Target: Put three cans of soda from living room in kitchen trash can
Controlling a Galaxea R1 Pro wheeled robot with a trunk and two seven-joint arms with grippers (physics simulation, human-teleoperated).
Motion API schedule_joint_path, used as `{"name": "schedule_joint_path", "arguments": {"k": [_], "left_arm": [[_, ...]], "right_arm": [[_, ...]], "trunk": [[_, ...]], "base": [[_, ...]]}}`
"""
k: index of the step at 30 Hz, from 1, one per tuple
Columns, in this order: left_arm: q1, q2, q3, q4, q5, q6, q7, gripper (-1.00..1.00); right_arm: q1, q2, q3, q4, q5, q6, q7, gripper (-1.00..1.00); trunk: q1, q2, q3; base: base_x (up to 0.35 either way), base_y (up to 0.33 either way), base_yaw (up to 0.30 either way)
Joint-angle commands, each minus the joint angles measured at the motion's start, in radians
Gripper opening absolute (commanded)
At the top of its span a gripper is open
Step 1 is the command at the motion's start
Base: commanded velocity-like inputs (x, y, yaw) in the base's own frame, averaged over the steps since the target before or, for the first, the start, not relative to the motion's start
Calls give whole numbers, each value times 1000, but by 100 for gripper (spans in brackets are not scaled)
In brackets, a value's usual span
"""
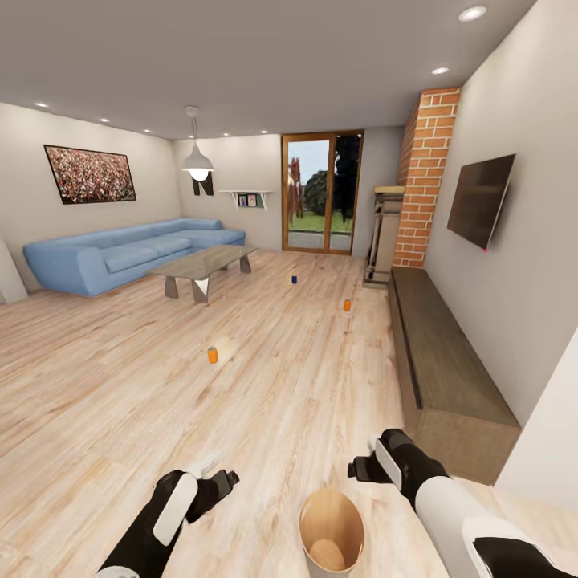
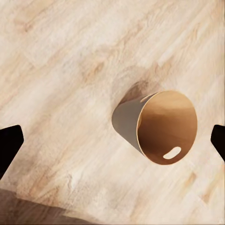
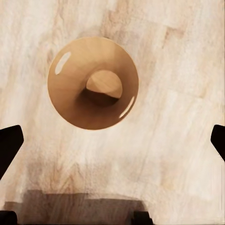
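Both your grippers hang with jaws spread and nothing held, left gripper [image 1: 218, 474] and right gripper [image 1: 361, 466] low over pale wood floor [image 1: 104, 377]. The tash can [image 1: 331, 530] stands between them, nearest you. Farther out, three cans stand well apart: orange can [image 1: 212, 355], second orange can [image 1: 347, 305], blue can [image 1: 294, 279]. Sofa [image 1: 128, 253] and coffee table [image 1: 205, 265] sit far left; a long bench [image 1: 441, 353] lines the right wall.
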State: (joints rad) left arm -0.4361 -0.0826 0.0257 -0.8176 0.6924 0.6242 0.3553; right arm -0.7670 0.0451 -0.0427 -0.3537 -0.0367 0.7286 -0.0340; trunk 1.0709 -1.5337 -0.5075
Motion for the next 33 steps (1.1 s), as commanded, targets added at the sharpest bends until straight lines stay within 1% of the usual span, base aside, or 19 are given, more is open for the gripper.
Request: {"name": "schedule_joint_path", "arguments": {"k": [1,3,4,5,6,9,11,12,13,17,21,30,33], "left_arm": [[-5,-1,27,1,31,5,3,100],[-8,-2,43,1,56,6,8,100],[-9,-2,45,1,63,5,12,100],[-10,-1,43,1,68,4,15,100],[-11,2,30,0,73,3,20,100],[-12,6,11,1,76,1,20,100],[-12,10,1,3,76,-4,19,100],[-10,12,0,3,77,-15,20,100],[-8,15,1,4,77,-31,23,100],[-5,16,2,4,79,-46,27,100],[-4,14,0,5,78,-54,28,100],[-4,12,1,5,84,-56,29,100],[-4,12,1,5,85,-57,29,100]], "right_arm": [[0,5,-2,0,0,1,-24,100],[0,8,-4,1,-1,5,-39,100],[0,9,-5,2,-2,9,-45,100],[0,9,-5,4,-2,15,-49,100],[0,9,-7,6,-5,28,-55,100],[5,6,-7,-9,-16,42,-58,100],[12,4,-7,-73,-29,51,-59,100],[27,3,-6,-134,-35,58,-59,100],[62,2,-7,-216,-41,114,-59,100],[94,2,-8,-287,-46,218,-59,100],[103,3,-8,-306,-47,244,-60,100],[103,3,-8,-310,-48,253,-60,100],[99,2,-8,-299,-47,254,-60,100]], "trunk": [[4,-7,-3],[12,-21,-9],[15,-28,-13],[19,-35,-16],[23,-42,-19],[35,-63,-28],[42,-77,-35],[46,-84,-38],[50,-91,-41],[65,-119,-53],[81,-147,-66],[115,-210,-94],[127,-231,-103]], "base": [[0,0,0],[0,0,0],[0,0,0],[0,0,0],[0,0,0],[0,0,0],[0,0,0],[0,0,0],[0,0,0],[0,0,0],[0,0,0],[0,0,0],[0,0,0]]}}
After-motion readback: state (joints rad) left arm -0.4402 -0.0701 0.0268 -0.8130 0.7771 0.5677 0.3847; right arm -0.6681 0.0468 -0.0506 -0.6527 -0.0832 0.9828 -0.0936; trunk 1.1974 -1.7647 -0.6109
